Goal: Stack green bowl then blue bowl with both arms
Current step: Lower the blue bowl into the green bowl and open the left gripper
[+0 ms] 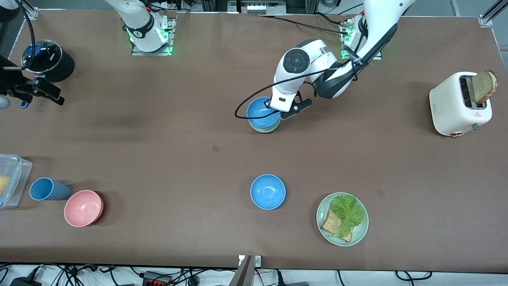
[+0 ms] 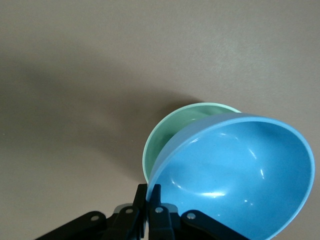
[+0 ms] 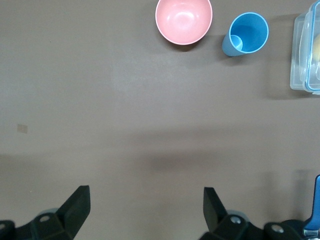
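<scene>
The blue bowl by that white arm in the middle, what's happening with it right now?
The left pincer is shut on the rim of a blue bowl, holding it tilted over the green bowl, which sits on the table; it looks partly nested, not yet let go. The right pincer waits open at its own end of the table, above bare tabletop. A second blue bowl sits untouched, nearer the front camera.
</scene>
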Action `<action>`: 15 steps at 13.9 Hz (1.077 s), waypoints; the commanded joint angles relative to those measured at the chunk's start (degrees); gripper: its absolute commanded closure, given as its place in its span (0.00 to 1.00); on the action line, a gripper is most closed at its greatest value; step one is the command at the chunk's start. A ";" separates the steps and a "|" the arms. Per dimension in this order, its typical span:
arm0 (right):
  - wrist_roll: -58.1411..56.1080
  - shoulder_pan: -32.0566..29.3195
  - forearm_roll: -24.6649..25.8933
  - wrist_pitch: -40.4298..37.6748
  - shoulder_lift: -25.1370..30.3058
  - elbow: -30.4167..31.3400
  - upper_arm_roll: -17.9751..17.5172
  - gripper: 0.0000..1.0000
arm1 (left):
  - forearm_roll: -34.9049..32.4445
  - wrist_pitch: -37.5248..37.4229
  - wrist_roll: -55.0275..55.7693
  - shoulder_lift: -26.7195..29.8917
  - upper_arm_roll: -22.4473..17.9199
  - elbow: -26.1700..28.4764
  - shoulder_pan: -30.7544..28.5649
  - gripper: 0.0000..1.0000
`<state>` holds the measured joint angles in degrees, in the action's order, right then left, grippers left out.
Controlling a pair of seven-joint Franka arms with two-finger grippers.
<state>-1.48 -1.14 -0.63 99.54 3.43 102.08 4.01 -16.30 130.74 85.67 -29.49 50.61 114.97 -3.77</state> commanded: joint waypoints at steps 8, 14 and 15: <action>-0.81 1.04 0.72 -0.49 0.44 -0.13 -0.15 0.00 | -3.82 0.30 -0.59 -3.90 -0.34 -1.50 0.51 1.00; -0.81 1.05 0.72 -0.40 0.52 -0.13 -0.06 0.00 | -3.82 -0.49 -0.68 -4.43 -0.34 -3.34 -0.36 0.65; -0.81 1.05 0.72 -0.40 0.52 -0.04 -0.06 0.00 | -3.74 -1.45 -0.94 -4.43 -0.25 -3.78 -0.37 0.58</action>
<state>-1.59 -0.34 -0.63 99.54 3.42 102.09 3.83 -18.29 130.91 85.36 -32.89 50.16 113.41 -4.01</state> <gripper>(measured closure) 0.000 0.705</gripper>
